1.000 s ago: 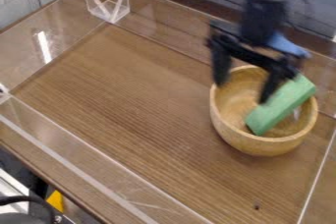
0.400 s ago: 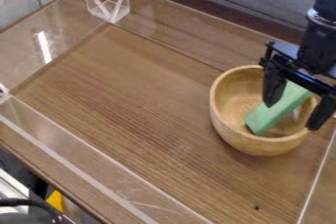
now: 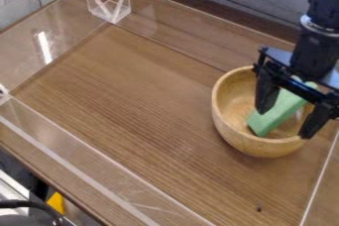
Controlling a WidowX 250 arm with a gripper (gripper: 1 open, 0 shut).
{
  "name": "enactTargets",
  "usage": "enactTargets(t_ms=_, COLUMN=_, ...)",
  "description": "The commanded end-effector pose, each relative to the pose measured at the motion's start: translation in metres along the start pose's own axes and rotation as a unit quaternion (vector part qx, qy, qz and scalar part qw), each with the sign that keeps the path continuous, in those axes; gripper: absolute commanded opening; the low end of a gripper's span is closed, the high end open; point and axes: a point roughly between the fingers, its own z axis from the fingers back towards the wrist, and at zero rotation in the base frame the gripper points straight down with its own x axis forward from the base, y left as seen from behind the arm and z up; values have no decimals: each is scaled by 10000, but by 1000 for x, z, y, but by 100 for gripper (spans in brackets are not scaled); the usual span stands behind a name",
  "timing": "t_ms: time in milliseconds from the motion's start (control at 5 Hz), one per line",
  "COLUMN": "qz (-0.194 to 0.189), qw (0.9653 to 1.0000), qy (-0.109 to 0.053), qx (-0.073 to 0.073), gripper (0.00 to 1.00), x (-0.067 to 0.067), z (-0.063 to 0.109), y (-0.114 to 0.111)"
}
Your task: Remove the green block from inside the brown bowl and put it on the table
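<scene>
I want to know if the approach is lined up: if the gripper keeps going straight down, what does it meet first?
Most likely the green block in the brown bowl: the open gripper straddles it, though depth is hard to judge from this one view.

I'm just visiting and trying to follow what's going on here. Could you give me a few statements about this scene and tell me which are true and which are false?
1. The green block lies inside the brown bowl. True.
2. The hand is clamped shut on the block. False: its fingers stand wide open, one on each side of the block.
3. The bowl sits at the left end of the table. False: it sits near the right edge.
4. The hand points down into the bowl. True.
5. The block already rests on the table. False: it is in the bowl, leaning up against its wall.
</scene>
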Motion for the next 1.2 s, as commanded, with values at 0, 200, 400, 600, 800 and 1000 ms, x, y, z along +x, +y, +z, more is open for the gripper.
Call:
enactTargets(t_ms=0, qz=-76, qw=9995, qy=-295, qx=-40, gripper=100, x=-9, z=18, y=3)
enactTargets(t_ms=200, qz=-77, qw=9995, qy=-308, qx=-31, gripper=100, x=-16, z=19, y=9)
enactTargets(t_ms=400, qz=-261, qw=9993, qy=-285, qx=2, gripper=100, x=-8, z=23, y=11)
enactTargets(t_ms=600, qz=-484, qw=9984, qy=-276, qx=43, gripper=100, x=4, z=27, y=17)
enactTargets(t_ms=800, qz=-438, qw=9986, qy=-283, qx=-12, gripper=100, x=11, z=30, y=25)
enactTargets(t_ms=1000, qz=-353, qw=9990, qy=-267, qx=-78, gripper=100, x=15, z=31, y=31)
